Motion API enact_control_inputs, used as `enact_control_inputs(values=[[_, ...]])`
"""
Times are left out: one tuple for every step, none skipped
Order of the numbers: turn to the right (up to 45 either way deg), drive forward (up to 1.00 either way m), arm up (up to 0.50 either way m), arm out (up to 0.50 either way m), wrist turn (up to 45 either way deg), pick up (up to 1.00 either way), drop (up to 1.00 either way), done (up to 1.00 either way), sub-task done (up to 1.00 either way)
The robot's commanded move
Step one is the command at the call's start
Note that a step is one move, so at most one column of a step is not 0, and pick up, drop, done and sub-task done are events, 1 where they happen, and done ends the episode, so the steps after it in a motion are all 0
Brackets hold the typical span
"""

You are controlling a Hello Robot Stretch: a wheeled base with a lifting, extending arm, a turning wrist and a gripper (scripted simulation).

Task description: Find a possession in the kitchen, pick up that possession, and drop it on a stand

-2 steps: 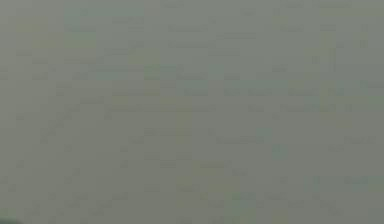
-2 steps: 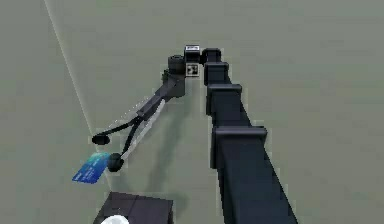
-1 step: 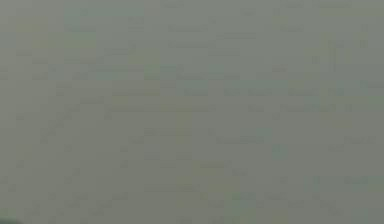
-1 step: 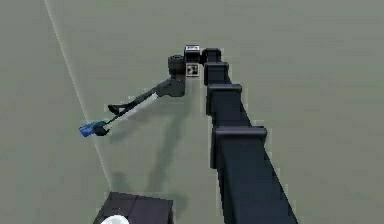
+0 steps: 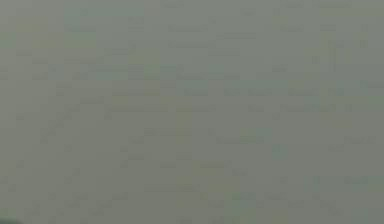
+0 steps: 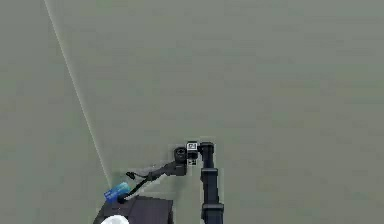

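At the arm side view's lower left, the jaws reach to a small blue object, probably the possession, just above a dark flat surface. Their state and hold cannot be told. Released near the edge, the object might fall past it or strike the white round thing.

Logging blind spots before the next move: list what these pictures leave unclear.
Arm side view: whether the jaws hold the small blue thing; a dark surface lies just behind.
Arm side view: white round thing, cut by the bottom edge.
Forward view: room ahead, hidden by grey wall.
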Motion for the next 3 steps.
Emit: enact_control_inputs(values=[[0.0, 0.00, -0.32, 0.00, 0.0, 0.00, 0.00, 0.00, 0.00], [0.0, 0.00, 0.00, 0.00, 0.0, 0.00, 1.00, 0.00, 0.00], [0.0, 0.00, 0.10, 0.00, 0.0, 0.00, 0.00, 0.00, 0.00]])
